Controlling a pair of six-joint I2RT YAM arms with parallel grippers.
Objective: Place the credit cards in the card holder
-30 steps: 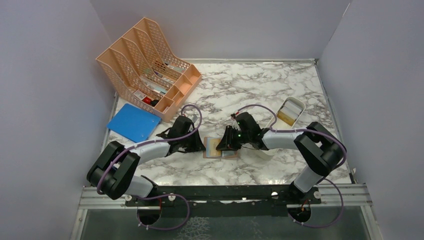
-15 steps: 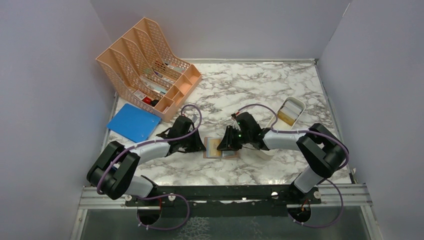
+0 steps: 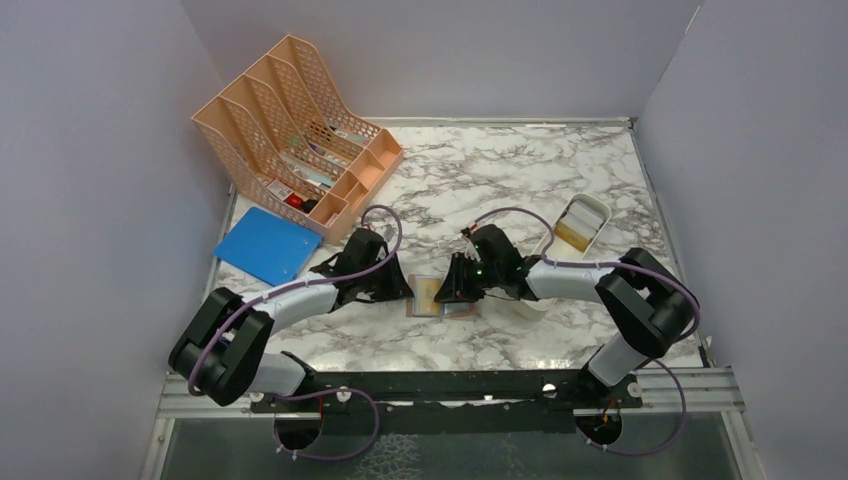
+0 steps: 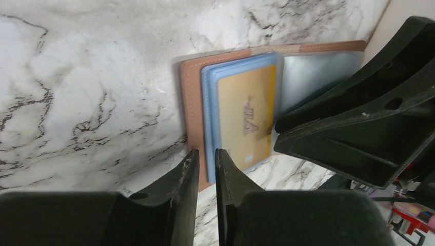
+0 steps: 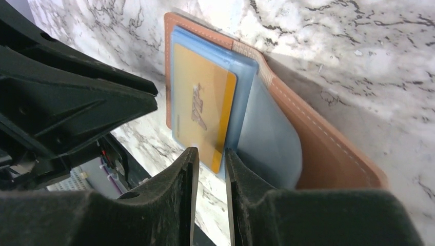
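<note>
Card holder open flat on the marble table, a gripper close on each side.

A gold credit card lies flat against the holder's blue slots, its long edges inside the blue border. One long edge sits at the right gripper. Those fingers stand a narrow slit apart over that edge, and whether they pinch it cannot be told. The left gripper is also parted by a slit at the holder's tan outer edge, its grip unclear. Bare marble lies off the holder's far and near edges. A white tray sits past the right arm, well apart from the holder. A blue folder and a peach organiser lie well apart on the other side.
</note>
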